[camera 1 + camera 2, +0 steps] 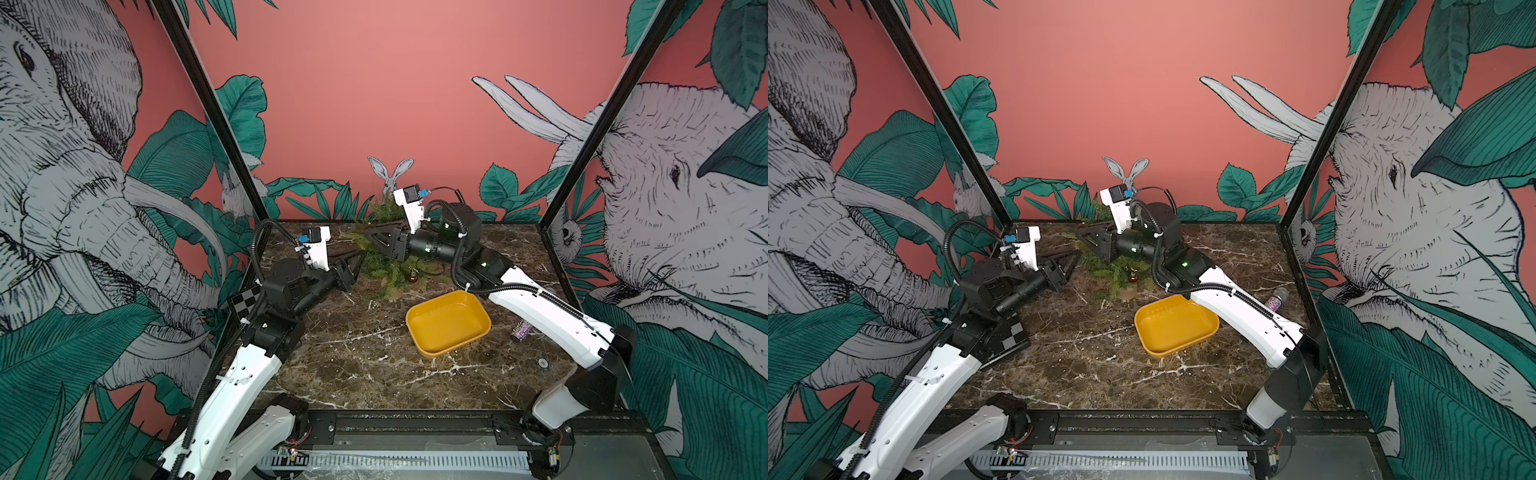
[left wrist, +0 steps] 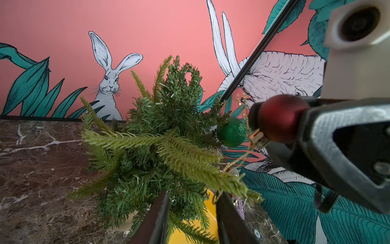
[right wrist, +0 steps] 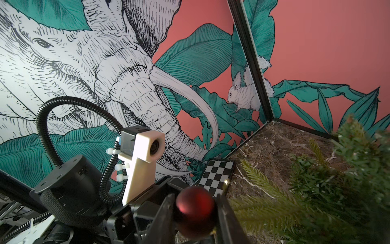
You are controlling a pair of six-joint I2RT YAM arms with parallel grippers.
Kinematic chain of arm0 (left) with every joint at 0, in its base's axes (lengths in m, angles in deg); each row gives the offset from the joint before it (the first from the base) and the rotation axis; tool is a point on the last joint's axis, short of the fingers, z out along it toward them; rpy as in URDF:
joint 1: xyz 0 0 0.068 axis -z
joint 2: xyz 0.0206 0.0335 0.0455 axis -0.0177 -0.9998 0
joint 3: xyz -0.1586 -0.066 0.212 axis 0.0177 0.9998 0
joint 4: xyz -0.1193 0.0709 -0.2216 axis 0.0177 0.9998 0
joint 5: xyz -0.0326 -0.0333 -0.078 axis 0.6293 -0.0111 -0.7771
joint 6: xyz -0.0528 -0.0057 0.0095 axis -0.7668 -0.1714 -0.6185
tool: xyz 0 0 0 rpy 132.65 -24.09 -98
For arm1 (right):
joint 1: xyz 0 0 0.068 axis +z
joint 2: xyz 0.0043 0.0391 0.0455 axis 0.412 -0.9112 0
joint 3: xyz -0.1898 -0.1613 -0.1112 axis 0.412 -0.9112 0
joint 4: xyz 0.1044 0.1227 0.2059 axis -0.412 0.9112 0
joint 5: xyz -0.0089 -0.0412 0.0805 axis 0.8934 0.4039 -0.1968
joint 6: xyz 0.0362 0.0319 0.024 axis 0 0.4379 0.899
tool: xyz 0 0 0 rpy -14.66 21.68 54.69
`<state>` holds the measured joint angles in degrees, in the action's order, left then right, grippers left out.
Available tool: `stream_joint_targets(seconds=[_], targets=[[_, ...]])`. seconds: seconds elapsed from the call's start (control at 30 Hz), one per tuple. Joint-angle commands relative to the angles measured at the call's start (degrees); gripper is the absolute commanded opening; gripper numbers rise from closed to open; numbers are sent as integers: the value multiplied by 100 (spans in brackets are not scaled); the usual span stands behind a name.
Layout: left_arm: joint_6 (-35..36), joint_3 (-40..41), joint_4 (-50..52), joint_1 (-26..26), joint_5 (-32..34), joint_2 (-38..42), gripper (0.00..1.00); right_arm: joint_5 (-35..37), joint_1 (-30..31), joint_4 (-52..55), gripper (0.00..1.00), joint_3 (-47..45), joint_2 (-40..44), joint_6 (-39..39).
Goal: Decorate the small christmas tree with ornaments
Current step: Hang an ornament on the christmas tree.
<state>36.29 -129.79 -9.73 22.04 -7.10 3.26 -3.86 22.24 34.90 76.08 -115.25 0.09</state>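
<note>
The small christmas tree point(image 1: 390, 268) point(image 1: 1115, 270) stands at the back middle of the marble table in a tan pot point(image 1: 1127, 293). A glittery green ball point(image 2: 231, 132) hangs on its far side. Low on the front hangs a dark-red ball point(image 1: 412, 277) point(image 1: 1133, 277). My right gripper point(image 3: 195, 200) point(image 1: 372, 237) is over the tree, shut on another dark-red ball point(image 3: 195, 208) point(image 2: 280, 118). That ball's gold string point(image 2: 244, 156) trails down over a branch. My left gripper point(image 2: 194, 219) point(image 1: 360, 258) reaches into the tree's left side, jaws apart, with twigs between them.
A yellow tray point(image 1: 449, 324) point(image 1: 1175, 324) sits in front of the tree and to its right, under the right arm. Near the right wall lies a glittery silver-purple cylinder point(image 1: 521, 331) point(image 1: 1277, 299). A checkerboard card point(image 1: 245, 301) point(image 3: 217, 175) is at the table's left edge.
</note>
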Motion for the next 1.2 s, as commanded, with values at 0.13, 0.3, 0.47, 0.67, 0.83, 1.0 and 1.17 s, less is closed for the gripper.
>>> stream_joint_targets(seconds=[0.13,0.3,0.47,0.67,0.83,1.0,1.17], targets=[[48,-106,-43,-36,71,16,39,70,-42,-560,29,-287,311,143],[51,-147,-113,-31,72,-56,40,35,-49,-759,30,-499,367,295],[84,-217,-125,-32,96,-118,40,9,-46,-943,31,-758,455,425],[131,-263,-127,-36,139,-139,40,-5,-51,-1109,32,-1008,551,523],[179,-298,-79,-37,183,-154,40,37,-49,-1165,41,-1217,683,543],[262,-338,7,-36,245,-135,40,90,-48,-1224,46,-1413,865,543],[316,-333,139,-37,298,-49,40,147,-44,-1166,47,-1509,1059,484]])
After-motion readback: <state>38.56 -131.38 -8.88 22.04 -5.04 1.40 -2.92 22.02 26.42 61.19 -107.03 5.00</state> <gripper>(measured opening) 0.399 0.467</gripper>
